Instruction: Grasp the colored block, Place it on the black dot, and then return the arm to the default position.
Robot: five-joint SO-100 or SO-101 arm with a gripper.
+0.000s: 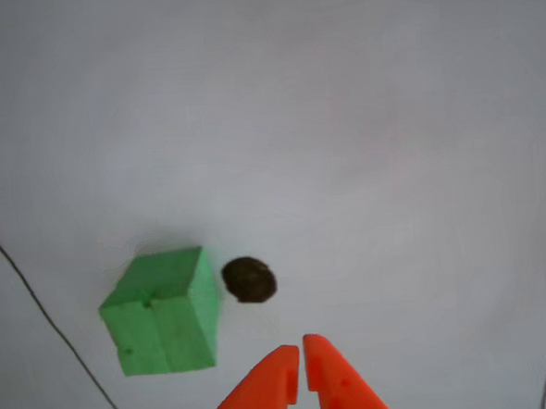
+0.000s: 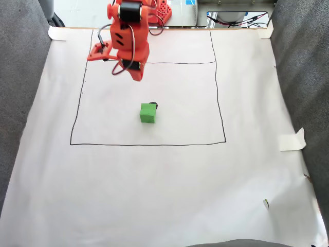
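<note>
Gripper (image 1: 298, 353) tips nearly together, empty; creased bright green block (image 1: 162, 310) beside black dot (image 1: 249, 280).

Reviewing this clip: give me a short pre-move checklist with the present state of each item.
1. Tool carries nothing: ok; its tips are nearly closed with nothing between them.
2. Green block on the black dot: not ok; in the other view it sits beside the dot, which is uncovered.
3. Block inside the drawn square: ok.
4. Tool apart from the block: ok.
5. Block resting flat on the paper: ok.
6. Arm at default position: cannot tell.
</note>
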